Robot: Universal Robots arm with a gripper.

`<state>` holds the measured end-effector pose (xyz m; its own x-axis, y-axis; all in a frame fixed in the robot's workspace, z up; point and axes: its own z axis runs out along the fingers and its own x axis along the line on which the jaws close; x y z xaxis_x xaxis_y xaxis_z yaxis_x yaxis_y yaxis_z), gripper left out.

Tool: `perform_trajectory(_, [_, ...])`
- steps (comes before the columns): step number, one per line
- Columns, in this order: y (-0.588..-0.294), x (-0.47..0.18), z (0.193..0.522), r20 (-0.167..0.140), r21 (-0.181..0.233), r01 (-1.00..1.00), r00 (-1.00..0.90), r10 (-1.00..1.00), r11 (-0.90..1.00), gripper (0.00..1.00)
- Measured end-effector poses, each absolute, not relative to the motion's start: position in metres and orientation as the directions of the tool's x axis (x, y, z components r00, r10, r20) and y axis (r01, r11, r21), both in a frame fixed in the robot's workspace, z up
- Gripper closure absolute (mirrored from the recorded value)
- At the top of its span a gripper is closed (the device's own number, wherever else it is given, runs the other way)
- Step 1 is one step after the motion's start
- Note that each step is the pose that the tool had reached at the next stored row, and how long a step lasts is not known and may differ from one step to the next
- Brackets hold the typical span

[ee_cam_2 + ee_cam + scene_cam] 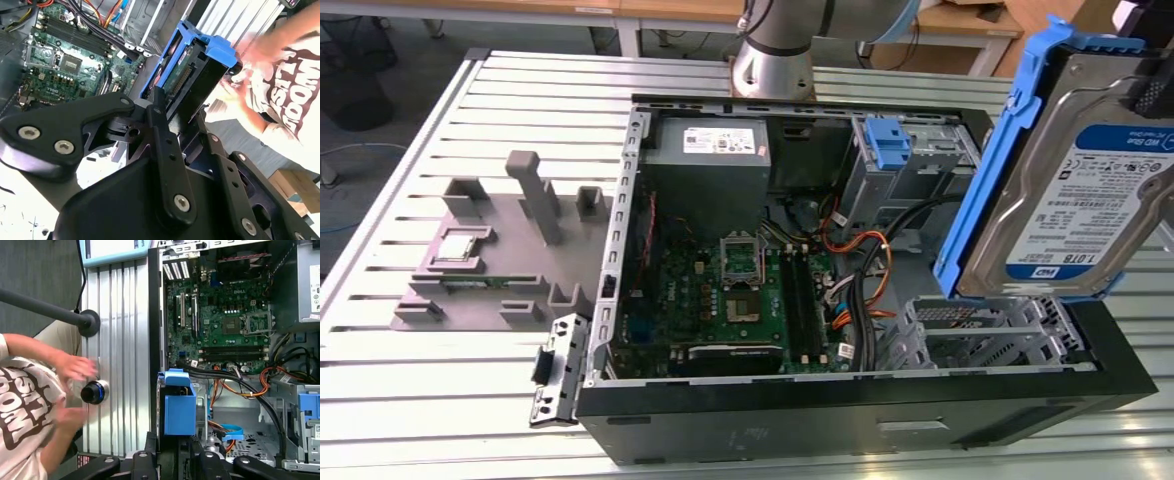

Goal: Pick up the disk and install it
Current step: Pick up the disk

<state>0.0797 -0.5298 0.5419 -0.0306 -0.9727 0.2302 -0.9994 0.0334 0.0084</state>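
The disk [1074, 170], a silver drive with a white-and-blue label in a blue carrier, hangs upright in the air above the exterior view's right end of the open computer case [854, 405]. In both wrist views my gripper [177, 107] [175, 447] is shut on the disk [195, 65] [179, 407], its black fingers [156, 112] clamping the drive's end. Below it lies the metal drive cage [987, 335] in the case's near right corner.
Inside the case are the motherboard [734, 290], a grey power-supply box [710, 145], cables and a bare blue bracket [887, 140] at the back. A grey fixture [494, 250] stands on the slatted table. A person [30, 400] with moving hands is beside the table.
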Motion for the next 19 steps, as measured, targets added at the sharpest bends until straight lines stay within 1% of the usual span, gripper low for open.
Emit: perform_trajectory(19, [-0.5298,0.0797,0.5419,0.208,0.009,-0.999,-0.031,-0.978,0.033,0.65])
